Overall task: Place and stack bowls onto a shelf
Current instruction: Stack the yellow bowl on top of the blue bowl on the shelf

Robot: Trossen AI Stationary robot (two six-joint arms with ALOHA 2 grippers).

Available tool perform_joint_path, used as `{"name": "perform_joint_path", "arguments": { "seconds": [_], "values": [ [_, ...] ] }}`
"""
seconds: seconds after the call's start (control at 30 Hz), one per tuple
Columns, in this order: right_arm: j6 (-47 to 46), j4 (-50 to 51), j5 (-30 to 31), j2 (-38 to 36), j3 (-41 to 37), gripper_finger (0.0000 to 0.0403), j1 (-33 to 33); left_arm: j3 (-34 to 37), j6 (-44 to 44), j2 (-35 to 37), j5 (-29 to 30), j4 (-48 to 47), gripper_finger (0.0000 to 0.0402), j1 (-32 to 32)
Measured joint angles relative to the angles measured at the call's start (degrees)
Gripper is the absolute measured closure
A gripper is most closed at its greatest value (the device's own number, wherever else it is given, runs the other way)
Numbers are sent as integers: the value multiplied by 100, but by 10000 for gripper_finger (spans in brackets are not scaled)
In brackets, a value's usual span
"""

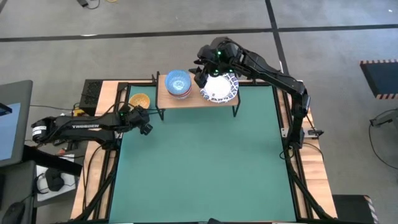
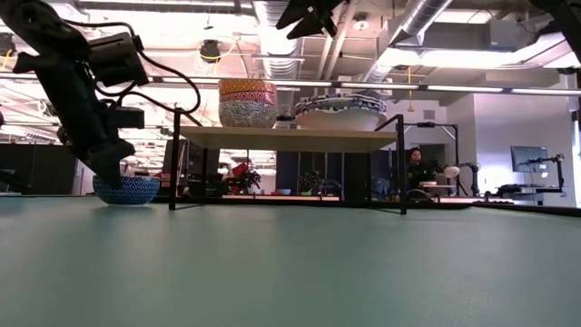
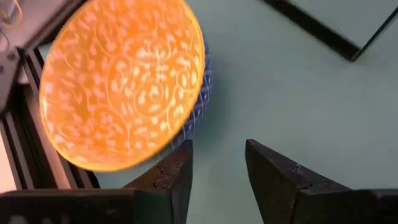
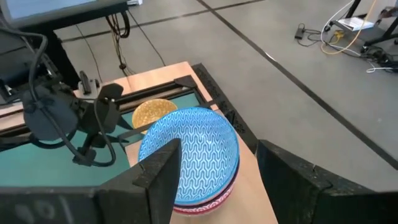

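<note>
The yellow-orange bowl [image 1: 139, 100], blue-latticed outside, rests on its base on the green table by the far left corner [image 3: 121, 81]. My left gripper [image 3: 217, 149] is open and low beside its rim [image 2: 113, 168]. The light-wood shelf [image 1: 193, 99] carries a stack of small bowls topped by the light blue one [image 4: 189, 152], with the red bowl [image 4: 205, 202] under it. Beside that stack sits a pile of wide white bowls with blue lattice rims [image 1: 221, 88]. My right gripper [image 4: 217, 149] is open above the shelf between the two stacks [image 1: 202, 73]. My left gripper stands at the yellow-orange bowl's outer wall [image 3: 199, 118], with one finger [image 3: 177, 168] right beside it and the other over bare table. I cannot tell whether that finger touches the bowl.
The shelf's black legs [image 2: 172, 159] stand on the table's far part. A wooden frame and black rails [image 3: 18, 143] border the table just beyond the yellow-orange bowl. Green tabletop [image 1: 205, 168] spreads toward the near edge. A person [image 2: 416, 168] sits in the room behind.
</note>
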State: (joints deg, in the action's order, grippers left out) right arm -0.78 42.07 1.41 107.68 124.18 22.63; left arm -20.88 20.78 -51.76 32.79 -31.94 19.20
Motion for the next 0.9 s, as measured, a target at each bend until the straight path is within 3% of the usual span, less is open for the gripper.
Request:
{"name": "perform_joint_path", "arguments": {
  "seconds": [0.2,0.33,0.57,0.9],
  "values": [
    [115,-105,-2,2,0,168,7,2,-90,-1,-160,39,343,166],
    [131,-72,-95,4,0,168,38,2,-269,-1,-582,157,394,252],
    [-96,-33,-358,3,-2,168,2,-124,-227,1,-1446,212,401,250],
    [-541,-62,-571,-175,-4,168,-154,-1308,-464,4,-1813,-822,401,-27]
  ]
}}
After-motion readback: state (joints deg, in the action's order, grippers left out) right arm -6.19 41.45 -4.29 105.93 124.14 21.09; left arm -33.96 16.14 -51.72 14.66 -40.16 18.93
